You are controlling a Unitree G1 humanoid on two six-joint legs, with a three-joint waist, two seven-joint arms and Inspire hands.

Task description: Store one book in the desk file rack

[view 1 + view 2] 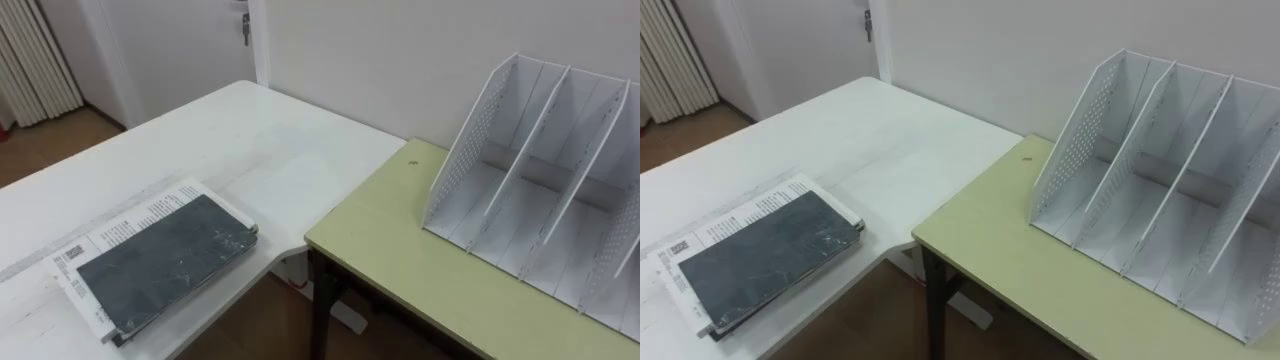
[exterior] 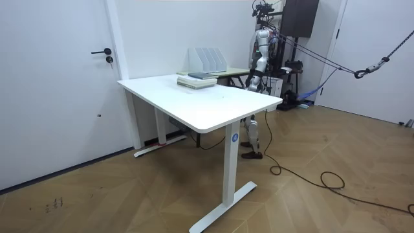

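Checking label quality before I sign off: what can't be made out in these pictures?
- The file rack: right end cut off by both eye views' edge, so its slot count is unknown.
- The lower book: mostly covered by the dark book lying on it.
- Room view: both books and the file rack are too small for detail.

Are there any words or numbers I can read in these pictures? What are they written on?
Nothing here can be read for certain.
White book, under the dark book on the white table: rows of black print and a square code, too small to read.
Blue round sticker on the white table's leg: a pale mark, too small to read.
File rack: no print seen.
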